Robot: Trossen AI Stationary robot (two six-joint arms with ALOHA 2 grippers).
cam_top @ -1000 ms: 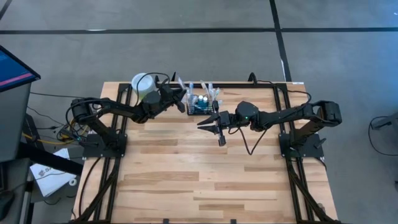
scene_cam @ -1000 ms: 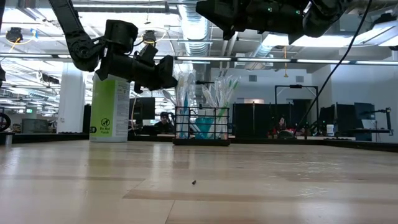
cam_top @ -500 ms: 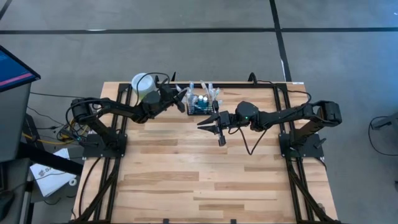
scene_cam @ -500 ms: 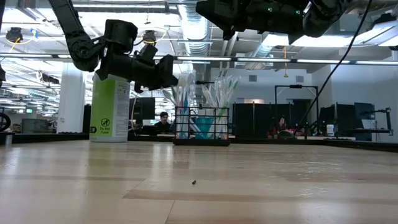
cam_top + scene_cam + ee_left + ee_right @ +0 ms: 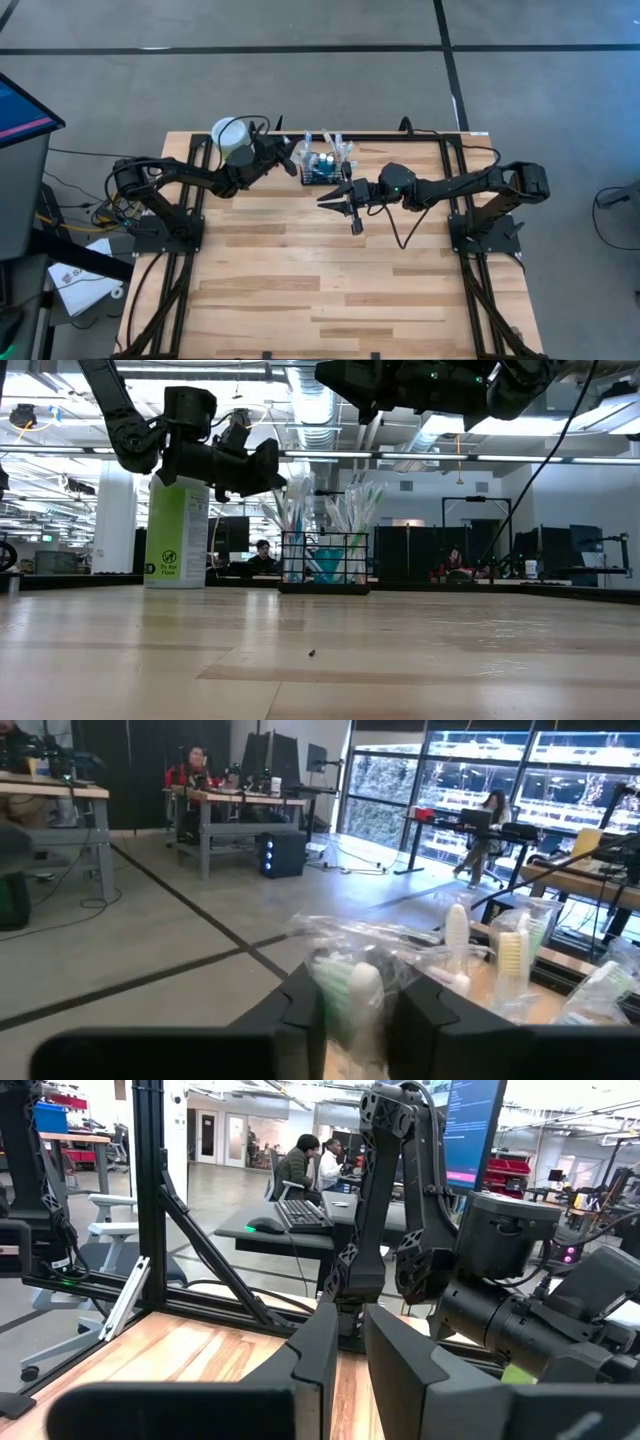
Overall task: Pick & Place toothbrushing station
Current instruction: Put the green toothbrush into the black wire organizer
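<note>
At the far left of the wooden surface (image 5: pixel 300 290) stands a tall pale-green tube with a white lid (image 5: pixel 177 535), and it is not the thing to move. Just beside it, the left pincer (image 5: pixel 291 160) hangs in the air at the left end of the small black wire basket (image 5: pixel 322 563). This basket sits at the back of the surface, near the middle, with brushes sticking up out of its open top. The left pincer has a toothbrush in a clear plastic wrap (image 5: pixel 352 982) between its two sides. It looks clenched on the toothbrush, but the wrap is crinkly and it is hard to see how tight the hold is. To do this step well, the hold should be firm on the hard brush inside, not just on the loose plastic, or the brush could slip out. The pull should go straight up and slowly, so the wrap does not catch on the other brushes or on the wire and tip the light basket over. The arm should also stay clear of the green tube so it does not get knocked. Further right, the right pincer (image 5: pixel 330 198) waits in the air in front of the basket, not touching it. It is open just a little and holds nothing. It could help by steadying the basket if it starts to lift.
</note>
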